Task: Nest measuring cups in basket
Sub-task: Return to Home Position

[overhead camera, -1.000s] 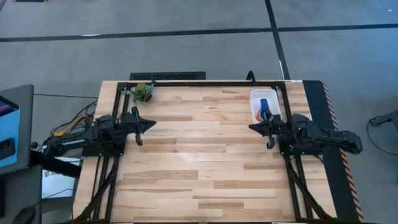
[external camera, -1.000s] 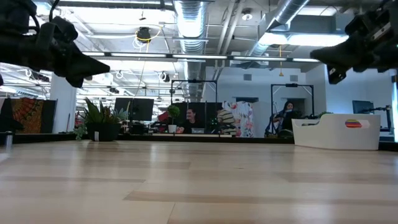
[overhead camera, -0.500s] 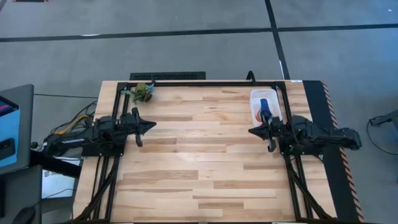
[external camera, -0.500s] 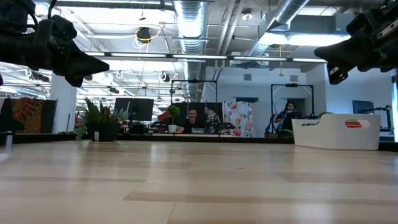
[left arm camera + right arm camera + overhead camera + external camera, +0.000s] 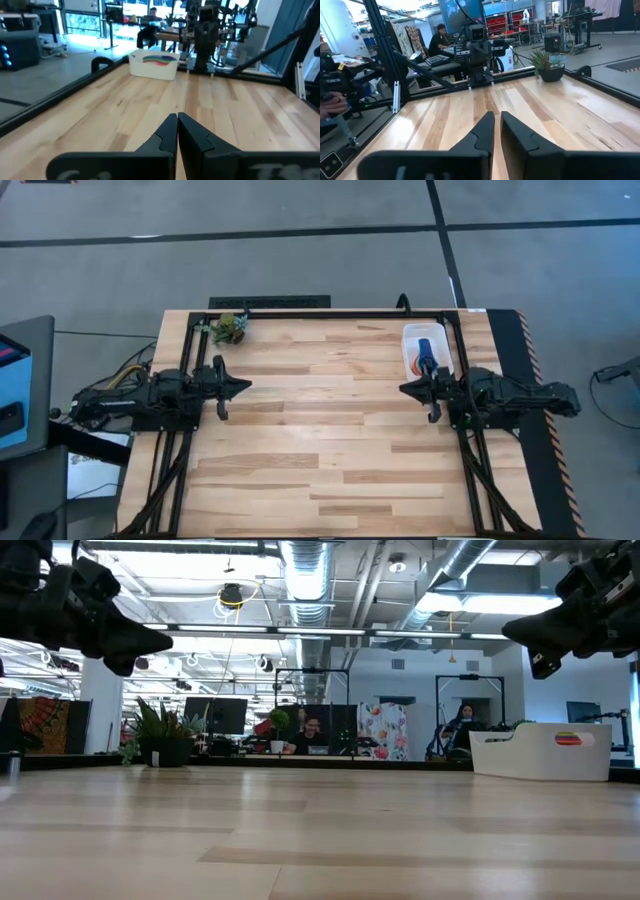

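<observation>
The white basket (image 5: 411, 336) stands at the table's far right; it also shows in the low view (image 5: 540, 755) and the left wrist view (image 5: 150, 69). The measuring cups (image 5: 426, 354) lie stacked inside it, dark blue on top, their coloured rims showing through the opening in the wall (image 5: 568, 738) (image 5: 160, 59). My right gripper (image 5: 404, 388) (image 5: 497, 118) hovers slightly open just near of the basket, pointing at the table's left. My left gripper (image 5: 245, 386) (image 5: 177, 119) hovers shut over the table's left side, pointing right. Both are raised above the wood (image 5: 165, 642) (image 5: 508, 630).
A small potted plant (image 5: 232, 328) (image 5: 547, 65) stands at the far left corner. A black frame rail (image 5: 330, 313) runs along the far edge and down both sides. The broad wooden middle of the table (image 5: 320, 430) lies between the two arms. People sit at desks in the room beyond.
</observation>
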Motion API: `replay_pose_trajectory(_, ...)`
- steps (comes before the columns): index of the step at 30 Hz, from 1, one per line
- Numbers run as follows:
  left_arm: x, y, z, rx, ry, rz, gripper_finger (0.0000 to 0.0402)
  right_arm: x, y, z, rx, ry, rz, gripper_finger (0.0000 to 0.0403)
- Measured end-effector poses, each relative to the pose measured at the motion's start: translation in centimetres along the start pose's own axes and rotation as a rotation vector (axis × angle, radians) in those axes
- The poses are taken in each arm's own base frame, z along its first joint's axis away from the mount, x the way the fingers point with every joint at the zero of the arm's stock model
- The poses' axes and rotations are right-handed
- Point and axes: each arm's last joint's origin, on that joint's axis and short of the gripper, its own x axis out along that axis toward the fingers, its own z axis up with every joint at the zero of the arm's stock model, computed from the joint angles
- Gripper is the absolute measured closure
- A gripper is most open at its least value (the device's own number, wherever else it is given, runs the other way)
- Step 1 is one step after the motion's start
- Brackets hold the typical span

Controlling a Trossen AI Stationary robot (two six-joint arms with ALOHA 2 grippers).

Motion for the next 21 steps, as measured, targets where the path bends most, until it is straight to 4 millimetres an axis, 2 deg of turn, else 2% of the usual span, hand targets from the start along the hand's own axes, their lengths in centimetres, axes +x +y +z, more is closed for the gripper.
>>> replay_pose_trajectory(10, 0.01, -0.14, -0.08, -0.086, 0.014, -0.048, 0.0401, 0.00, -0.02, 0.03, 0.001, -0.006, -0.008, 0.0343)
replay_pose_trajectory(21, 0.01, -0.14, -0.08, -0.088, 0.014, -0.048, 0.0401, 0.00, -0.02, 0.03, 0.004, -0.006, -0.009, 0.0343)
